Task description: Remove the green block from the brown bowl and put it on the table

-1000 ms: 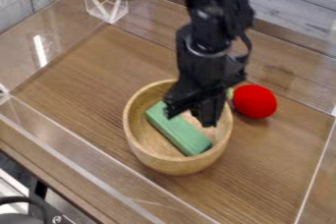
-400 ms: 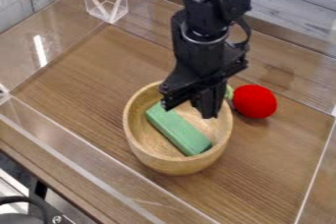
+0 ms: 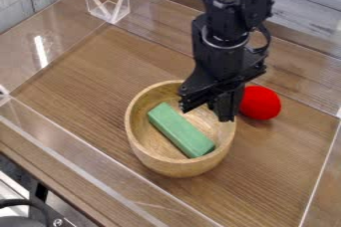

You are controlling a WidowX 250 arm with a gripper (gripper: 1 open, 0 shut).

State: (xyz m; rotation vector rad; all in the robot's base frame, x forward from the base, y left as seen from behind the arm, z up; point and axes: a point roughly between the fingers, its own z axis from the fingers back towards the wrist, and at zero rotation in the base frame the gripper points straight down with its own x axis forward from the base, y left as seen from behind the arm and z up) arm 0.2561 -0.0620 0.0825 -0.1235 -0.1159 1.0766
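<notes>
The green block (image 3: 181, 131) was seen lying flat inside the brown bowl (image 3: 144, 147), ungrasped. The gripper (image 3: 208, 104) was held fully closed and empty over the bowl's far rim. The rim could be clipped, or the red ball (image 3: 258, 103) nudged, if a descent were made there.

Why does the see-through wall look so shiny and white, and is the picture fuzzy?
In the camera view, light glares white off the clear acrylic walls; the whole picture is soft and low in detail; the black gripper looks slightly smeared; the flat mint-green block lies in the round tan wooden bowl, which shades its own inner wall.
</notes>
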